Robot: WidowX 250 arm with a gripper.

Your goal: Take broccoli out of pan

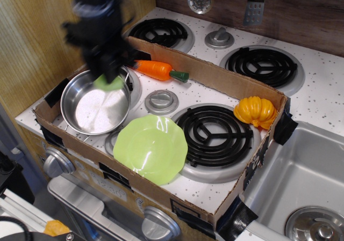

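The steel pan [88,115] sits at the front left of the toy stove inside the cardboard box, and its inside is bare. My black gripper [109,77] hangs above the pan's far rim, blurred by motion. It is shut on the pale-green broccoli [109,83], which shows just below the fingers, lifted clear of the pan.
A lime-green plate [151,148] lies right of the pan. An orange carrot [156,69] lies behind it and a yellow pumpkin [255,111] at the right. The cardboard box wall [204,69] rings the front burners. A sink [301,187] is at the far right.
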